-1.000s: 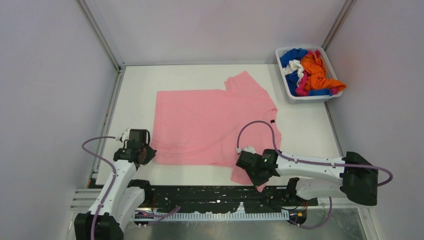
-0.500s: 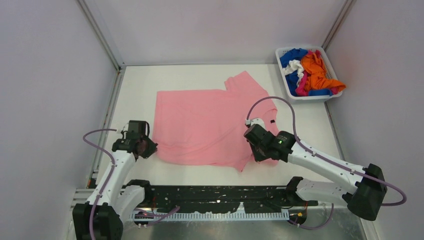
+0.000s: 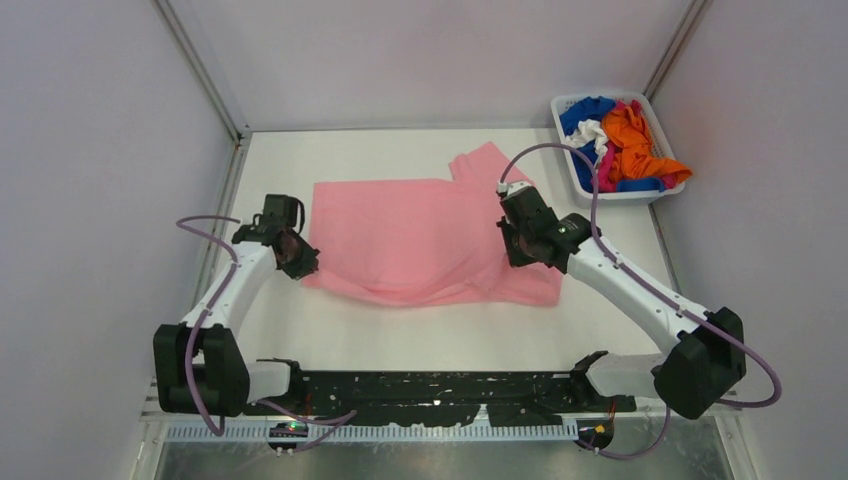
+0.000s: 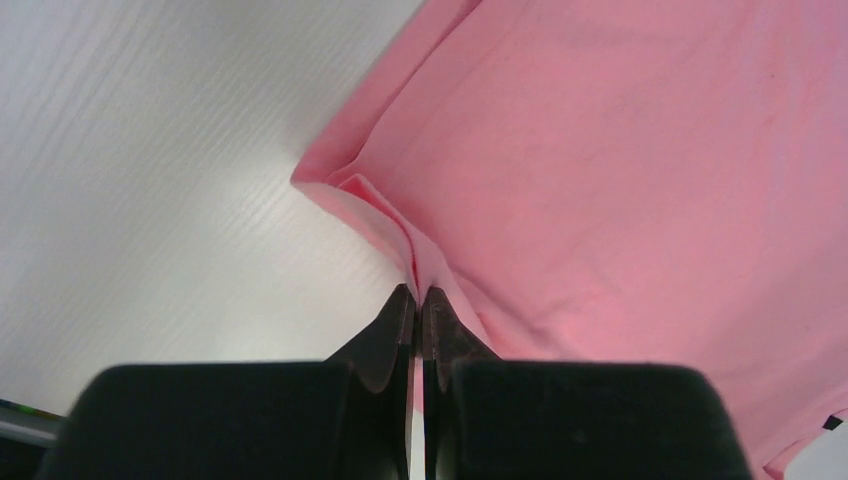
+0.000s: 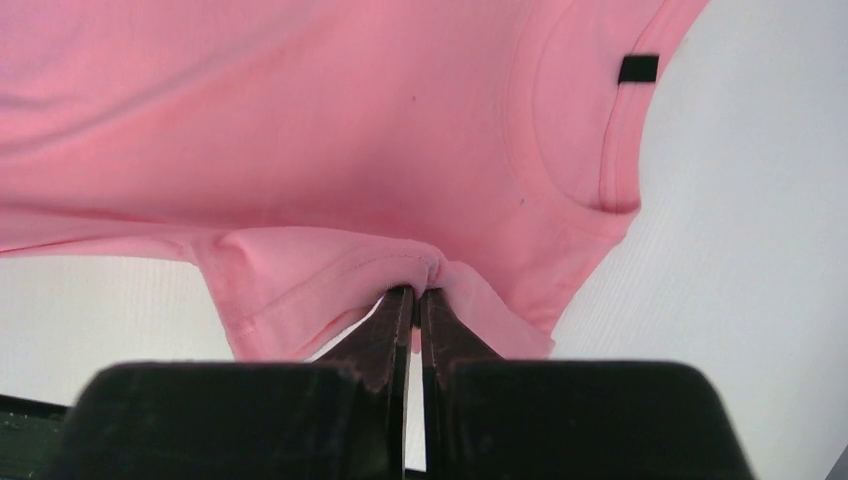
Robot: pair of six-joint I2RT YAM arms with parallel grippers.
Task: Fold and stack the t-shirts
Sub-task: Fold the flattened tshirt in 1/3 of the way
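Top external shows us the pink shirt (image 3: 420, 235) spread on the counter (image 3: 400, 335), left of the basket (image 3: 610, 197). We see our left hand (image 4: 418, 300) pinched tight on its corner farthest from the basket, and our right hand (image 5: 415, 295) clamped on a sleeve fold nearer the basket. More shirts (image 3: 625, 145) fill the basket.
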